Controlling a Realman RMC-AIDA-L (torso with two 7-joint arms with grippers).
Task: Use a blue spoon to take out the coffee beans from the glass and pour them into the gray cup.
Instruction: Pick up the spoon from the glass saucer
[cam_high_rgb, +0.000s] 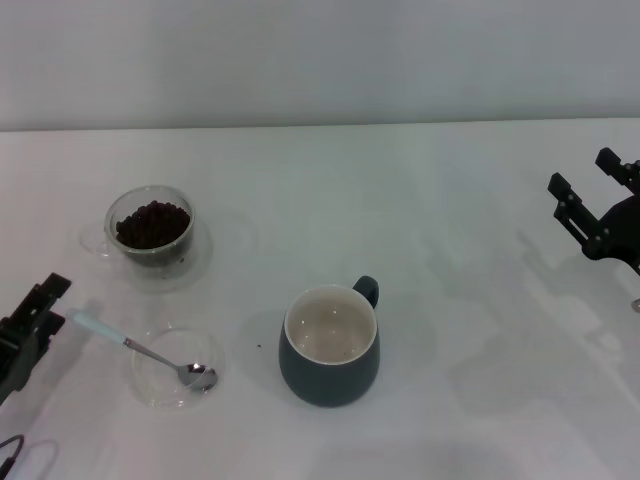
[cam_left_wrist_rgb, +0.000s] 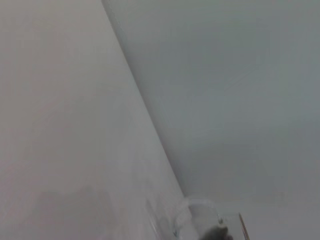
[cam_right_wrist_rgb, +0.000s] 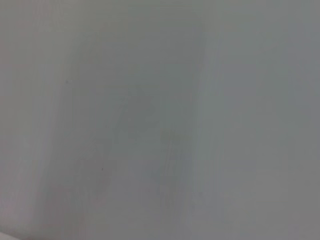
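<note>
A bare white table (cam_high_rgb: 450, 250) runs back to a pale wall. The gray cup (cam_high_rgb: 330, 347), the largest vessel, stands near the middle toward the front, its creamy inside showing no beans, handle turned to the far side. Farther back on the left stands the glass (cam_high_rgb: 150, 226), holding the coffee beans (cam_high_rgb: 152, 223). Between them at the front left, a shallow clear dish (cam_high_rgb: 177, 367) cradles the blue spoon (cam_high_rgb: 140, 349), metal bowl inside it, pale handle reaching out over the rim toward the left gripper (cam_high_rgb: 30, 325). That gripper hovers just beside the handle tip, fingers apart and holding nothing. The right gripper (cam_high_rgb: 597, 200) waits at the far right edge, also spread and unladen.

The step in hand looks like picking up the spoon. Done well, the fingers should close across the pale handle near its end, squarely, and lift without dragging the dish.
</note>
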